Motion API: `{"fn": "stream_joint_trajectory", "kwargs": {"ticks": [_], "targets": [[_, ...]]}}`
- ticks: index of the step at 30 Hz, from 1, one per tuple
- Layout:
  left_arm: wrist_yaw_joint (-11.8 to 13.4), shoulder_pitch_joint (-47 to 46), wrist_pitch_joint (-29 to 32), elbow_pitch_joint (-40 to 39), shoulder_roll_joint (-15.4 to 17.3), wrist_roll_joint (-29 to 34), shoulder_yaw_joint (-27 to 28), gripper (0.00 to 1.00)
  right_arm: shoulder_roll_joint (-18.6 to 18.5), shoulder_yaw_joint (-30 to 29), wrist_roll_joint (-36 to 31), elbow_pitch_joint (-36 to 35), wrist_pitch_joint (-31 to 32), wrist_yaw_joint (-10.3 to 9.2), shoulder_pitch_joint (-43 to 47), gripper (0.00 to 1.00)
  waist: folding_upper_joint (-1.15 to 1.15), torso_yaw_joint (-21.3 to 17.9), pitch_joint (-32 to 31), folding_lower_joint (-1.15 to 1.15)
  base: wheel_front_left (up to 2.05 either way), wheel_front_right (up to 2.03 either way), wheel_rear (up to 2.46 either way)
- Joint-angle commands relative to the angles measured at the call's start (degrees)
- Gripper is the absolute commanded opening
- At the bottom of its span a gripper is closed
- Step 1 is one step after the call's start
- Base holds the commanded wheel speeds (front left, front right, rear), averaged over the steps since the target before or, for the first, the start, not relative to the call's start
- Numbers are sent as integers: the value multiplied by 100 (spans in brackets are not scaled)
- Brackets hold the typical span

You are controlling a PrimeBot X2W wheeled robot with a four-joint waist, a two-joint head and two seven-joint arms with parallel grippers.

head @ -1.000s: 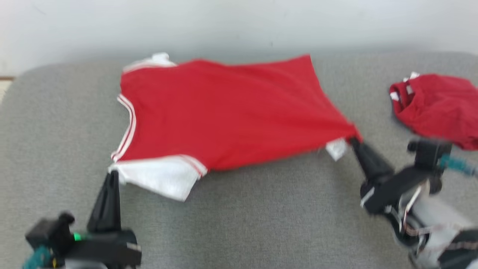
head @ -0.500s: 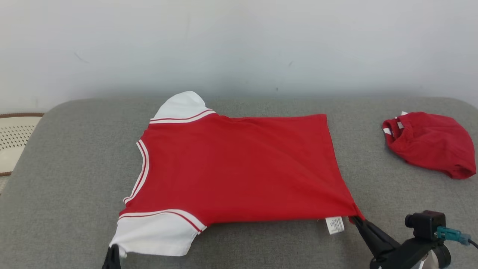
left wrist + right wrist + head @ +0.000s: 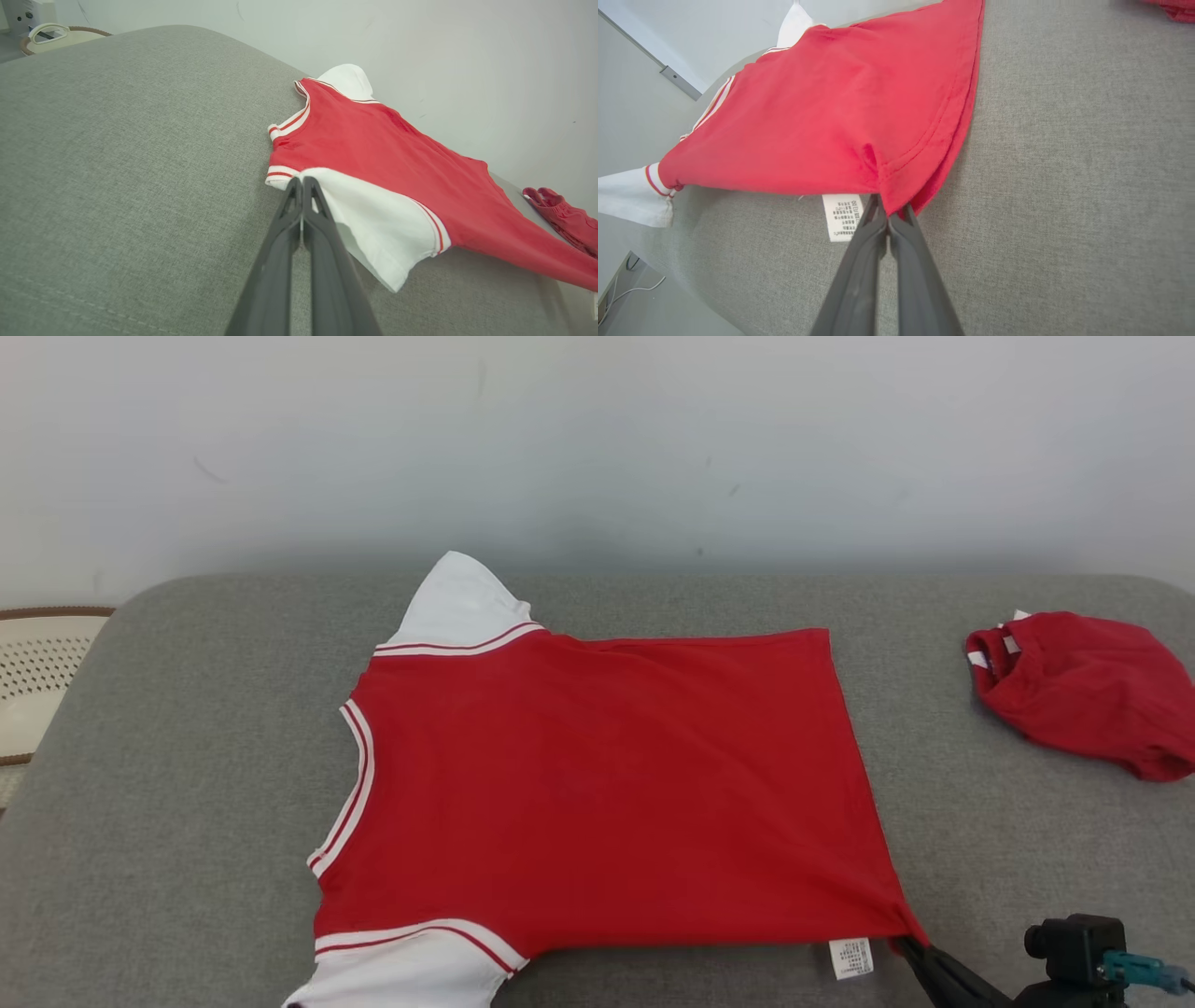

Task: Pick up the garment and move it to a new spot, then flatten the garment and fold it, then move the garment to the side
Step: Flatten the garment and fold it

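The garment (image 3: pixel 597 784) is a red T-shirt with white sleeves, spread flat on the grey cushion (image 3: pixel 187 756) with its neck to the left. In the head view my right gripper (image 3: pixel 910 947) is shut on the near right hem corner, beside the white care label (image 3: pixel 850 958). The right wrist view shows the same pinch of my right gripper (image 3: pixel 889 214) on the red hem (image 3: pixel 906 186). In the left wrist view my left gripper (image 3: pixel 301 179) is shut at the edge of the near white sleeve (image 3: pixel 373 219), pinching it.
A second red garment (image 3: pixel 1083 691) lies bunched at the cushion's right end. A pale perforated basket (image 3: pixel 37 672) sits beyond the left edge. A plain wall runs behind the cushion. Bare grey cushion lies left of the shirt.
The head camera has shifted. The shirt, stretched and rumpled a second ago, now lies flat with its far sleeve spread out. Both grippers have kept their hold and sit nearer me.
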Motion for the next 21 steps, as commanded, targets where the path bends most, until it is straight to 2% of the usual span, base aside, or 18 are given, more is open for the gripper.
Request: {"fn": "stream_joint_trajectory", "kwargs": {"ticks": [1,7,11,21], "targets": [[-25,-52,-34,15,-9,22,39,0,20,-50,-55,-32,2,-2,80,0,0,-31,26,0,0,0,0],[-135,-369,-12,-111,104,242,2,0,145,-254,-60,-218,161,-2,18,0,0,-108,64,0,0,0,0],[-251,-923,141,-115,345,284,27,0,188,-274,-16,-232,505,-2,-263,0,0,-199,175,0,0,0,0],[-503,-2249,585,651,730,422,-60,0,325,-38,160,194,1282,-2,-1414,0,0,-409,480,0,0,0,0]]}}
